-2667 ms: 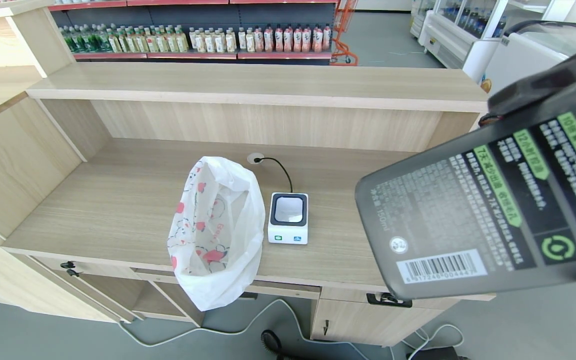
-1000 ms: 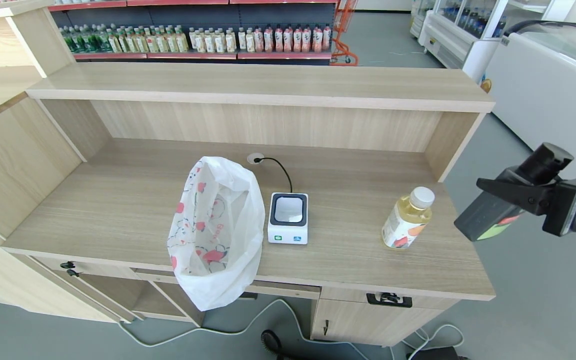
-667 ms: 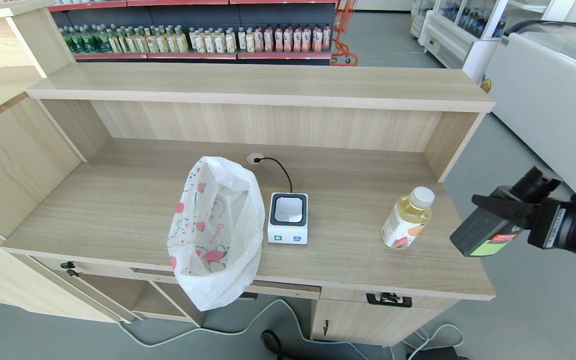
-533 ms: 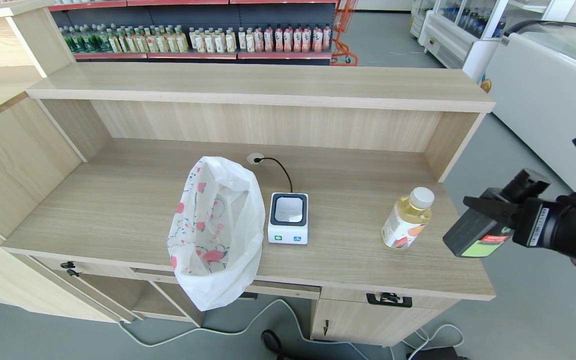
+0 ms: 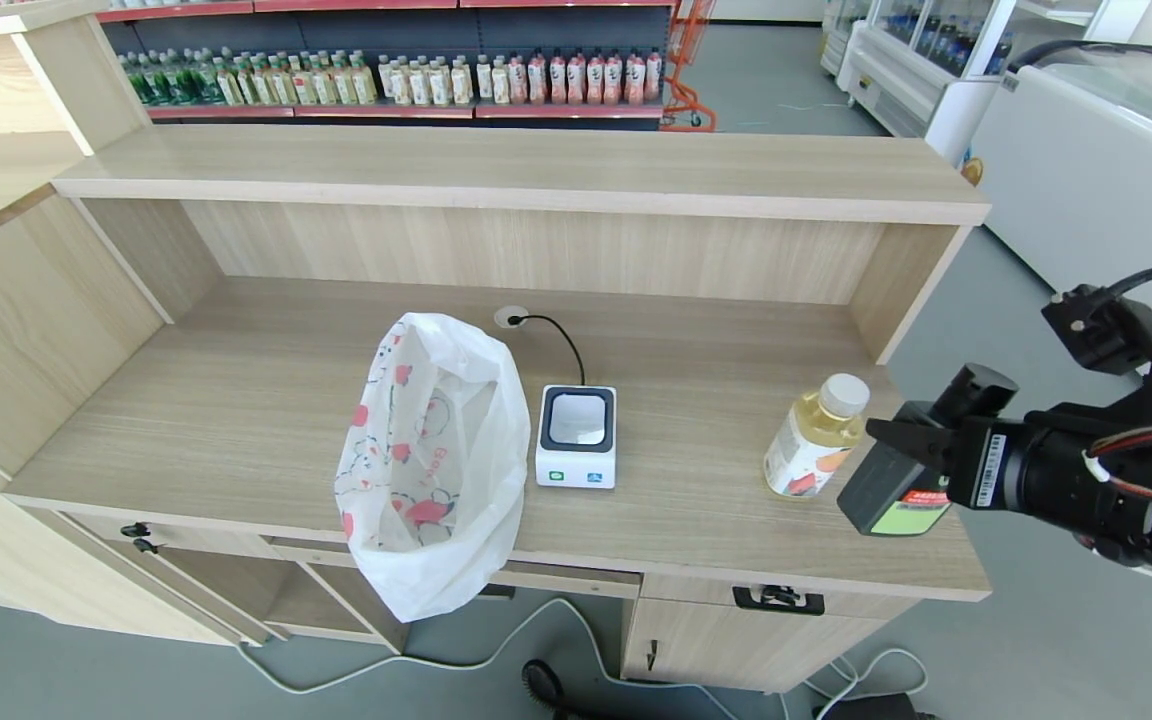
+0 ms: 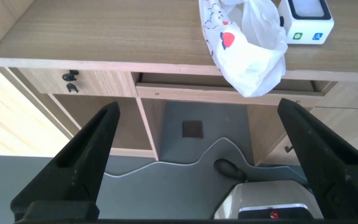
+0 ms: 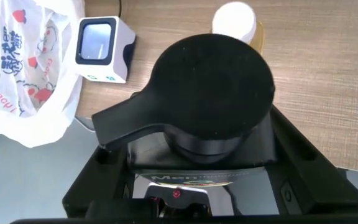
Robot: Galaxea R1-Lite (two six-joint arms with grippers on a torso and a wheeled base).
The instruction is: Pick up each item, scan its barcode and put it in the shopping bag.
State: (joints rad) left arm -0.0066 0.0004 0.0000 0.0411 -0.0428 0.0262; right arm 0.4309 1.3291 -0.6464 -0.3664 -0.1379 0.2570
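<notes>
My right gripper (image 5: 921,450) is clamped on 1 dark bottle (image 5: 881,495), holding it tilted over the right front corner of the counter (image 5: 236,420), just beside the upright drink bottle (image 5: 816,435). I judge this to be the carry to the scanner (image 5: 577,435). I should pass clear of the drink bottle's cap, then turn the barcode face to the scanner window, stopping short of the shopping bag (image 5: 431,460). My left gripper (image 6: 197,124) hangs spread open in front of the counter.
</notes>
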